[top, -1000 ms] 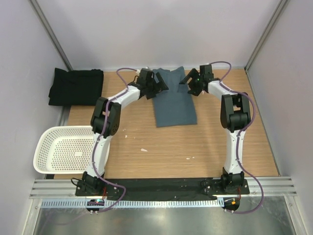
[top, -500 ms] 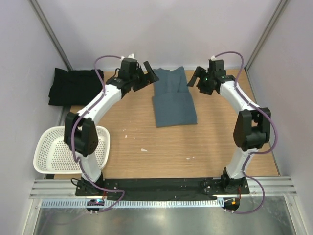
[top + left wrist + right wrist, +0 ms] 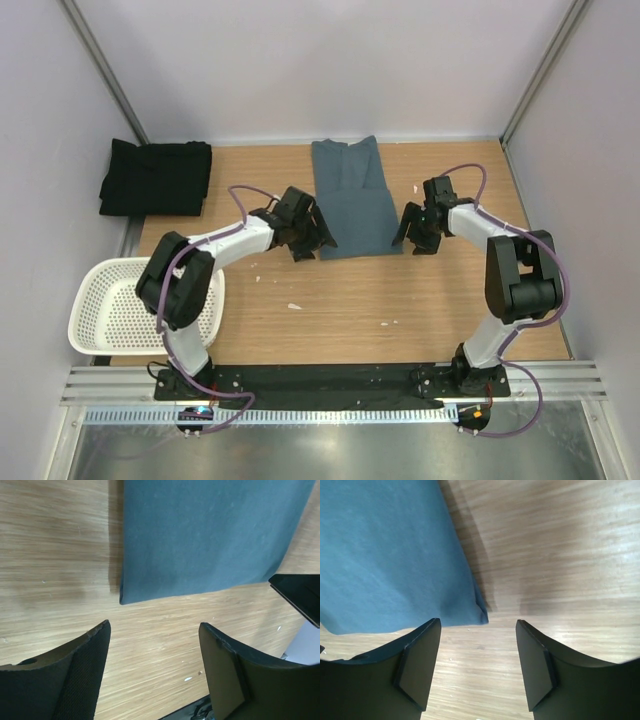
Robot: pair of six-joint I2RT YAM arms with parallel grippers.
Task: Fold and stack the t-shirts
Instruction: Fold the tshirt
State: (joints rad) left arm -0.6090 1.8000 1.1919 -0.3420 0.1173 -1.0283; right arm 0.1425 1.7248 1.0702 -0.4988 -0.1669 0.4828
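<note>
Blue-grey t-shirt (image 3: 350, 195) lay part-folded, upper centre; black t-shirt (image 3: 155, 178) upper left. Left gripper (image 3: 312, 240), right gripper (image 3: 413, 238) flanked hem corners, jaws apart, empty. Likely next: pinch corners, fold hem upward.

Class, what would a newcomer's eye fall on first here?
A blue-grey shirt lies folded at the far middle, with the left arm and right arm at its near corners, jaws open. A black shirt sits in the far left corner; a white basket sits at the near left.
</note>
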